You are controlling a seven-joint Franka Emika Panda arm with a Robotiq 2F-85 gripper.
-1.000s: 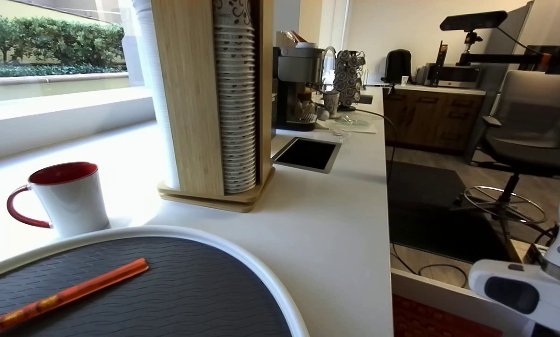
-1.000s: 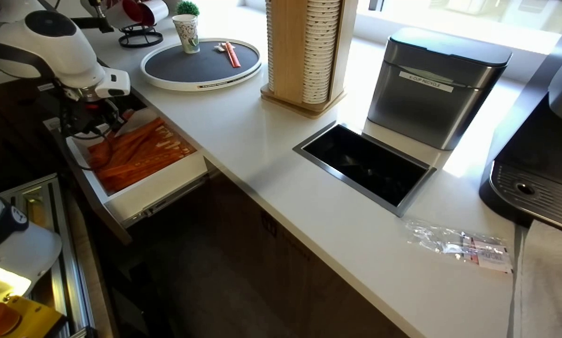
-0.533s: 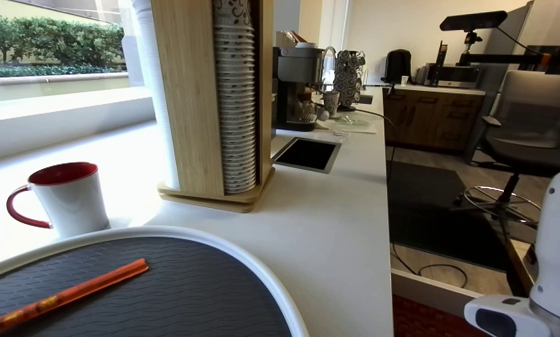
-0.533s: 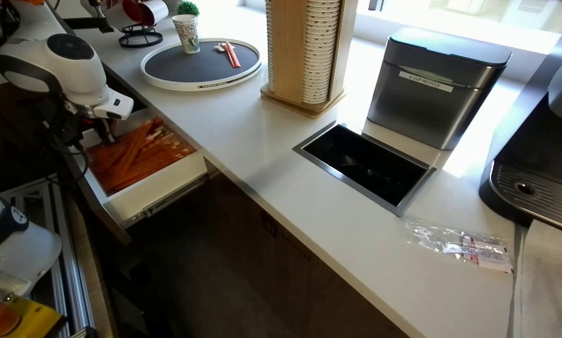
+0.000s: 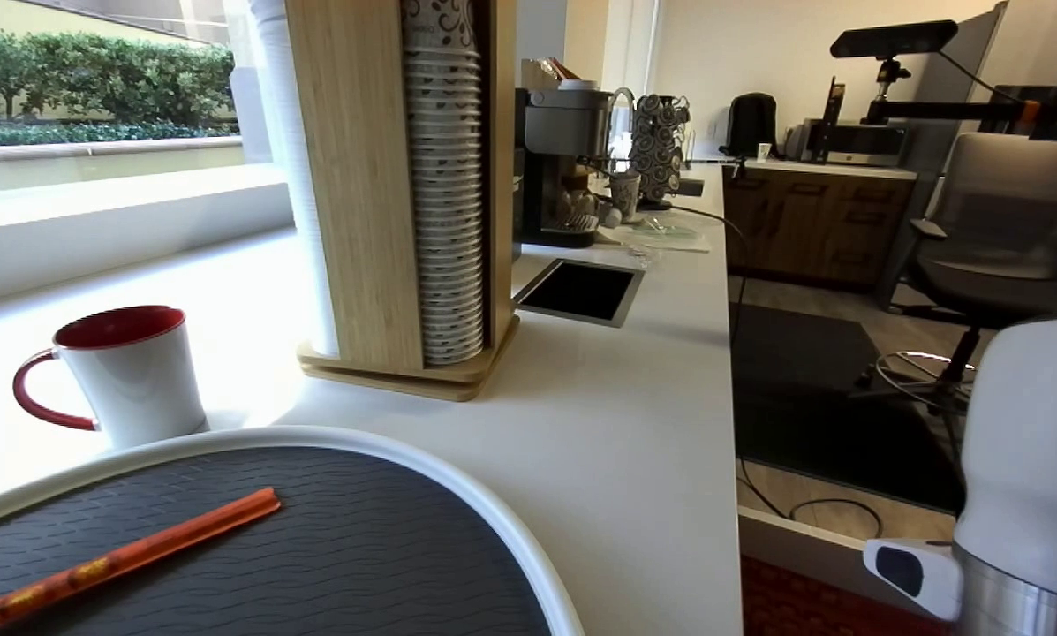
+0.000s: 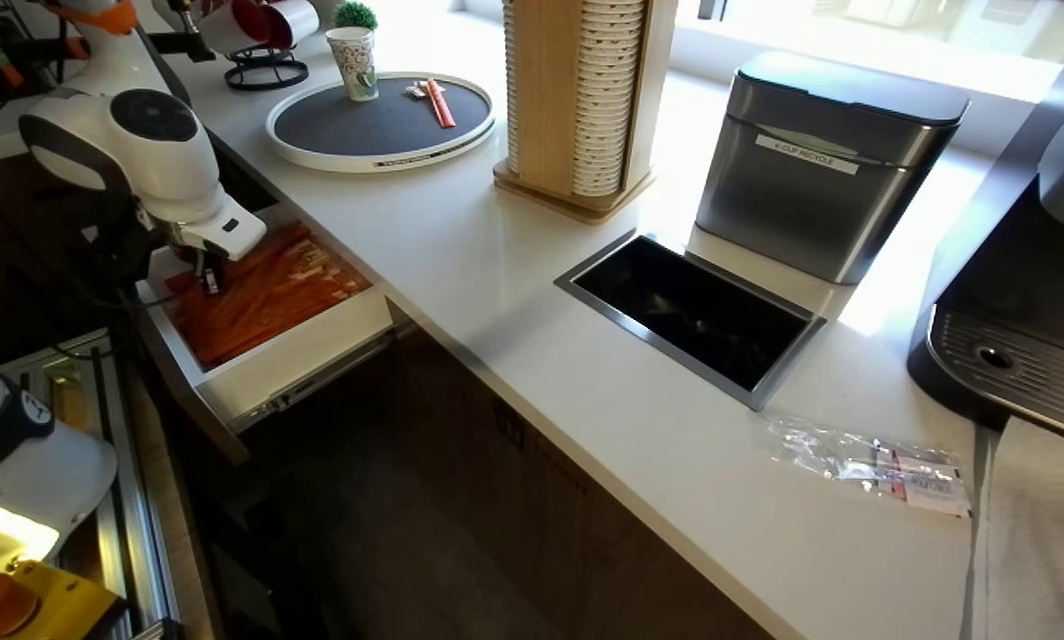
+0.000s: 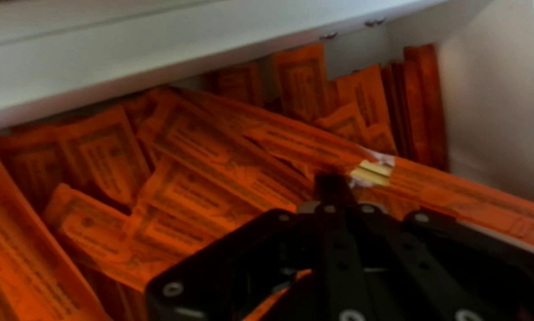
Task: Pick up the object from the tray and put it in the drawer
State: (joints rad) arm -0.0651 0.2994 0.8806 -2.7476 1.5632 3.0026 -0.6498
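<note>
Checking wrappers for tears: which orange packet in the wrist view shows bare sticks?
The long packet reaching that view's right edge: pale sticks show through a gap; the other packets look covered.

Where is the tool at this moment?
At the left of an exterior view, the tool is over the orange packets in the open drawer, nearer its left edge; whether it touches any I can't tell.

Tray (image 5: 387, 548), orange stick (image 5: 129, 559) cut off in exterior view; packets (image 7: 204, 145) blurred (unreadable) in wrist view
</note>
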